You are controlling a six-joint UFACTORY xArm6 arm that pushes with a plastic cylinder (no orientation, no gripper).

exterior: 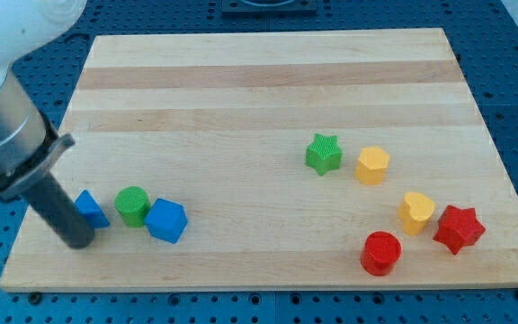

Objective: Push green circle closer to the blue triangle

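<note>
The green circle (133,205) sits near the board's lower left. The blue triangle (91,209) lies just to its left, a small gap between them, partly hidden by my rod. A blue cube (166,220) touches or nearly touches the green circle on its right. My tip (79,241) rests on the board at the lower left, right beside the blue triangle's left lower edge and left of the green circle.
A green star (324,154) and a yellow hexagon (372,166) sit right of centre. A yellow heart (415,212), a red star (459,229) and a red circle (381,252) cluster at the lower right. The wooden board (268,81) ends close below my tip.
</note>
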